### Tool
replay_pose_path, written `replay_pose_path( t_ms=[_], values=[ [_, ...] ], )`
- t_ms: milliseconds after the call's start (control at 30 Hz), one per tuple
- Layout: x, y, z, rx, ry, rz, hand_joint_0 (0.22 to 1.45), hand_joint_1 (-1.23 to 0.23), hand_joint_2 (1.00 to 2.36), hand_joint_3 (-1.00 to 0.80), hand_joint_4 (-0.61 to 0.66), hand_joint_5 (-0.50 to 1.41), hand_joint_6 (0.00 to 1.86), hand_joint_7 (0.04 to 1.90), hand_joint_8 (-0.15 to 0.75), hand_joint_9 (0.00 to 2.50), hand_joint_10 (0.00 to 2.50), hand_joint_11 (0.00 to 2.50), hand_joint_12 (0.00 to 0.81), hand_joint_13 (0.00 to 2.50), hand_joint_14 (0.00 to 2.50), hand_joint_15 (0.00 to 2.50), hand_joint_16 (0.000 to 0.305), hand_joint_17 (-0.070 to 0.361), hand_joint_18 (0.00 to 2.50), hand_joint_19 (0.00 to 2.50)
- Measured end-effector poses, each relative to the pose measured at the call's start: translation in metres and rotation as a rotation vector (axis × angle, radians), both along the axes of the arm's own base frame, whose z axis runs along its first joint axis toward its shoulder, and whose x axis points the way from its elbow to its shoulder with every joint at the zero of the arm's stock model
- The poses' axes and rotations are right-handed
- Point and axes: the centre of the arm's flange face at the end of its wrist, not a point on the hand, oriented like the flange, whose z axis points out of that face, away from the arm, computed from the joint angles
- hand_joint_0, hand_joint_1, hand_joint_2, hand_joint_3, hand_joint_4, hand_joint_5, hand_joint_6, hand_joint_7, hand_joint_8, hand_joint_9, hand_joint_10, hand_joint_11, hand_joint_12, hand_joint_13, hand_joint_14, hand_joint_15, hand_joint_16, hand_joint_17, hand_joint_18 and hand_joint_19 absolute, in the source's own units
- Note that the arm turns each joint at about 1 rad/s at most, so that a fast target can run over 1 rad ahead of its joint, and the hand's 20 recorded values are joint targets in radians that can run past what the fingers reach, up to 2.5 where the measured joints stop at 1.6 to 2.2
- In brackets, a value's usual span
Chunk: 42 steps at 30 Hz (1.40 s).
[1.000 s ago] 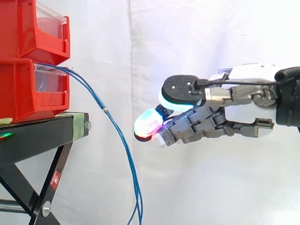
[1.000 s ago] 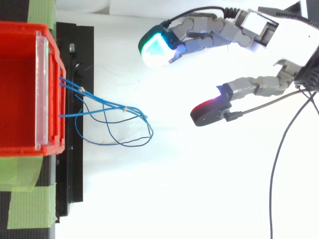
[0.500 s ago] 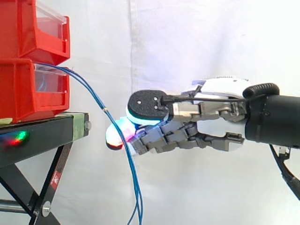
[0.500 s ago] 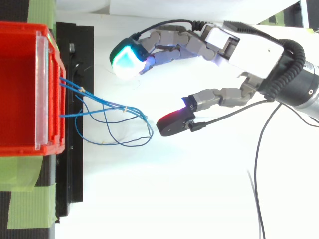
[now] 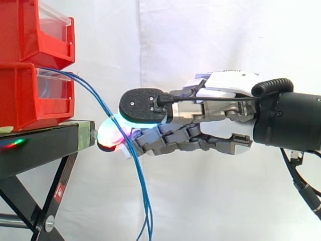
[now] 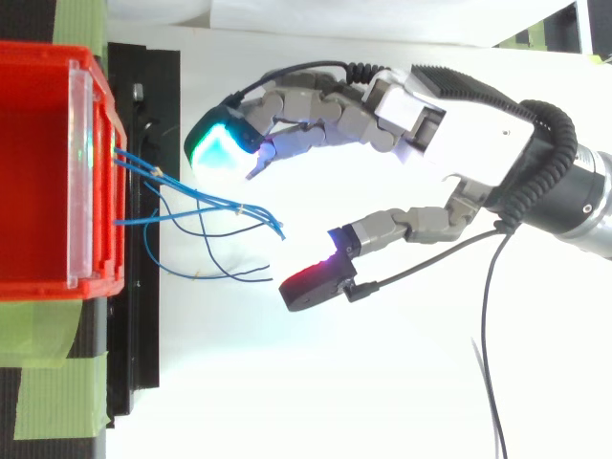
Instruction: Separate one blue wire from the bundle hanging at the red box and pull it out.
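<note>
Hand (image 6: 459, 124) hovering right of lower red bin (image 5: 25, 100), fingers (image 6: 306, 96) spread open, grasping nothing. Blue wire bundle (image 5: 144, 196) hanging from bin past black stand (image 5: 45, 143), passing between fingers and thumb.

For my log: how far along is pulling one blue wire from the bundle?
Done: open robot hand at the bundle of thin blue wires hanging from the red plastic box. In hand: its thumb and fingers flank the bundle, unpinched. Left: separate and pull one wire.
</note>
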Motion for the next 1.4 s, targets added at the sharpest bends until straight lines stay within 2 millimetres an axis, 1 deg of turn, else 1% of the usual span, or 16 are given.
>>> replay_pose_path(
  t_ms=[133, 267, 333, 400, 433, 633, 733, 1033, 1167, 1400],
  values=[
    [0.003, 0.006, -0.003, 0.005, -0.008, -0.006, 0.58, -0.75, 1.00, -0.50, 0.24, -0.13, 0.50, 1.34, 0.290, 0.45, 0.01, 0.38, 0.383, 0.30, 0.01, 0.28, 0.056, 0.126, 0.19, 0.40],
    [0.009, 0.009, -0.014, 0.025, -0.002, -0.021, 0.58, -0.75, 1.00, -0.50, 0.24, -0.14, 0.54, 1.30, 0.289, 0.45, 0.01, 0.39, 0.382, 0.30, 0.01, 0.28, 0.056, 0.125, 0.19, 0.40],
    [0.012, 0.009, -0.016, 0.043, -0.003, -0.027, 0.59, -0.75, 1.00, -0.47, 0.23, -0.15, 0.59, 1.26, 0.288, 0.46, 0.01, 0.40, 0.382, 0.30, 0.01, 0.28, 0.056, 0.125, 0.19, 0.40],
    [0.014, 0.009, -0.015, 0.054, -0.003, -0.030, 0.59, -0.71, 1.01, -0.42, 0.23, -0.16, 0.62, 1.22, 0.288, 0.46, 0.01, 0.41, 0.382, 0.31, 0.01, 0.28, 0.056, 0.125, 0.19, 0.41],
    [0.015, 0.009, -0.015, 0.058, 0.000, -0.031, 0.59, -0.71, 1.01, -0.40, 0.22, -0.16, 0.62, 1.23, 0.289, 0.46, 0.01, 0.42, 0.382, 0.31, 0.01, 0.29, 0.056, 0.125, 0.19, 0.42],
    [0.015, 0.009, -0.015, 0.062, 0.016, -0.032, 0.58, -0.69, 1.01, -0.40, 0.22, -0.17, 0.65, 1.18, 0.293, 0.47, 0.01, 0.45, 0.382, 0.31, 0.01, 0.30, 0.056, 0.126, 0.20, 0.42],
    [0.015, 0.009, -0.015, 0.061, 0.018, -0.032, 0.58, -0.69, 1.01, -0.40, 0.23, -0.17, 0.68, 1.13, 0.294, 0.48, 0.01, 0.45, 0.383, 0.32, 0.01, 0.30, 0.056, 0.126, 0.20, 0.42],
    [0.016, 0.008, -0.015, 0.062, 0.018, -0.031, 0.59, -0.69, 1.01, -0.32, 0.20, -0.20, 0.79, 1.04, 0.294, 0.50, 0.01, 0.47, 0.382, 0.33, 0.01, 0.31, 0.056, 0.126, 0.21, 0.42],
    [0.016, 0.007, -0.015, 0.062, 0.018, -0.034, 0.59, -0.68, 1.01, -0.32, 0.22, -0.20, 0.80, 1.05, 0.297, 0.51, 0.01, 0.49, 0.382, 0.33, 0.01, 0.31, 0.056, 0.126, 0.21, 0.42],
    [0.022, 0.006, -0.007, 0.060, 0.022, -0.036, 0.57, -0.66, 1.01, -0.37, 0.23, -0.19, 0.80, 1.05, 0.304, 0.52, 0.01, 0.50, 0.387, 0.34, 0.01, 0.32, 0.056, 0.127, 0.21, 0.43]
  ],
)
